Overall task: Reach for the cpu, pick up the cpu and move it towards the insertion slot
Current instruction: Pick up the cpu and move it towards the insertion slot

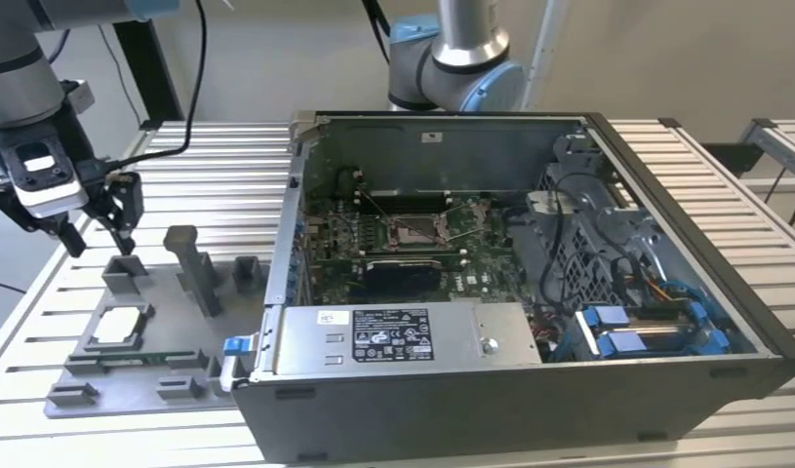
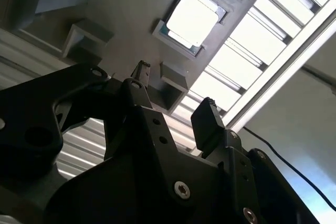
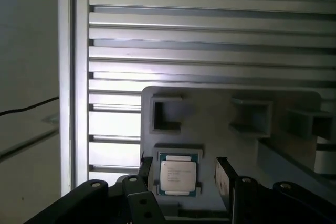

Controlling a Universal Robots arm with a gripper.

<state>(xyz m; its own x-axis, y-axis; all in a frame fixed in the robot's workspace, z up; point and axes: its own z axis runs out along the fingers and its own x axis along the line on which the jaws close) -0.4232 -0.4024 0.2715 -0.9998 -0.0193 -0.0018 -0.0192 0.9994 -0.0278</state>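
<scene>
Our gripper, jaws apart and empty, hangs above the cpu, which lies flat in the fixture at six o'clock from it in the exterior view; we'd keep the jaws square to its edges while reaching.

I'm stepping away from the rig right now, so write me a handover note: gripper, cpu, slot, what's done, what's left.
The gripper is open, holds nothing and hovers above the grey fixture, on the exterior view's left of the computer case.
The cpu lies flat in its fixture pocket, untouched; in the first wrist view it sits between the fingers.
The insertion slot is on the motherboard inside the open case.
Done: the reach is partly made.
Left: grasp, lift and carry to the slot.
</scene>
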